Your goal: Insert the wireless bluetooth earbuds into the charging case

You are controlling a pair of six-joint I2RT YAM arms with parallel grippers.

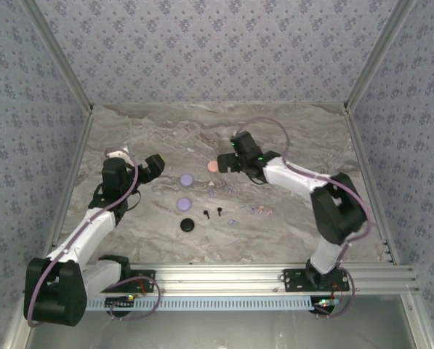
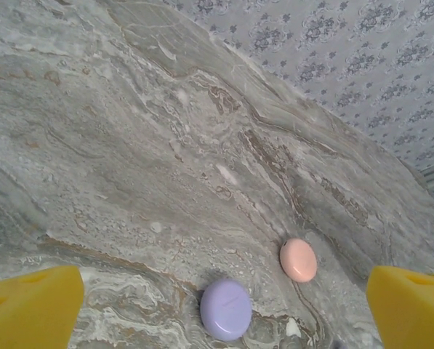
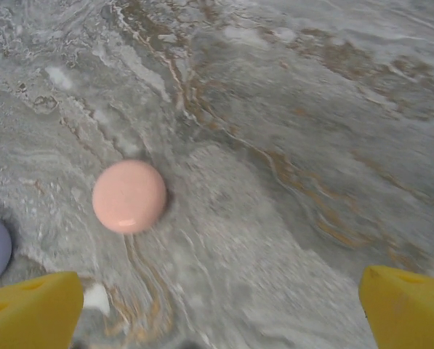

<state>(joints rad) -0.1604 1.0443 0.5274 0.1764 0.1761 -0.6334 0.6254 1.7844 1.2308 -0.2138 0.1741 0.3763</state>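
Several tiny stemmed earbuds lie loose at mid-table: two black ones [image 1: 206,214], lilac ones [image 1: 233,221] and a pale pink cluster [image 1: 262,211]. Round closed charging cases lie nearby: pink [image 1: 214,166], two lilac [image 1: 187,179] and one black [image 1: 187,225]. My left gripper [image 1: 157,166] hovers open to the left of the upper lilac case [image 2: 226,310], its yellow fingertips [image 2: 31,305] spread wide and empty. Just right of the pink case [image 3: 129,196], my right gripper [image 1: 230,163] stands open and holds nothing, with the case ahead and left of its fingertips [image 3: 406,305].
The marble table [image 1: 289,138] is walled by patterned panels at the back and both sides. An aluminium rail [image 1: 224,276] with both arm bases runs along the near edge. Bare marble spreads across the far half and to the right of the earbuds.
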